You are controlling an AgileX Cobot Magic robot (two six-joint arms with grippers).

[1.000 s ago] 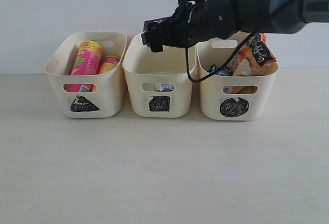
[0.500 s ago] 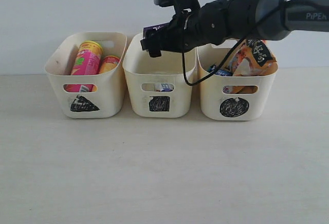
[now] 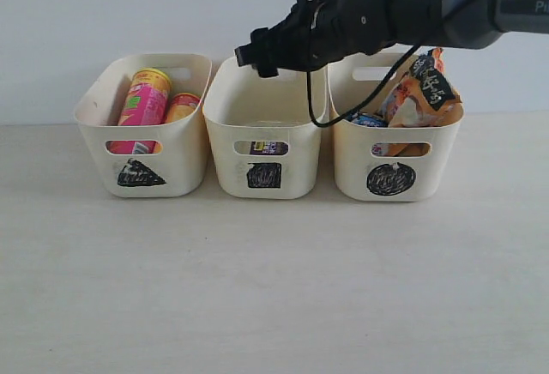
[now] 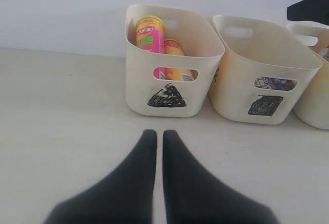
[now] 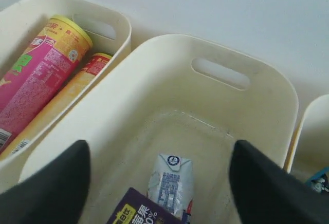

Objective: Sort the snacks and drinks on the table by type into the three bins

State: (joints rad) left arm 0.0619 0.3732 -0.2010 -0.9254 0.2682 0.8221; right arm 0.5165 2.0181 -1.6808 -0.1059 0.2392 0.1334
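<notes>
Where the pale beige table (image 3: 274,288) meets the white wall, three cream slot-handled bins are ranged side by side.

- Triangle bin (image 3: 190,155), left of the row: holds both chip tubes. The pink tube (image 3: 144,104) is leaned against the bin's left side. The yellow tube (image 3: 180,106) is set just beside it and sits lower.
- Square bin (image 3: 227,147), middle: holds both cartons on its floor. The dark purple carton (image 5: 139,216) appears to lie partly over the blue-and-white carton (image 5: 171,183), though its lower part is cut off in the wrist view.
- Circle bin (image 3: 352,164), right: the orange-and-white packet (image 3: 425,95) is stood up above the rim. The blue packet (image 3: 367,120) is tucked low beside it and mostly hidden.

Right gripper (image 3: 257,57): held over the square bin, jaws set apart, nothing between them. The circle bin's back rim is crossed by its dark arm, and a black cable (image 3: 319,117) is draped in front of the gap between the middle and right bins.

Left gripper (image 4: 157,134): held high over bare table in front of the triangle bin, fingers pressed together, empty.
</notes>
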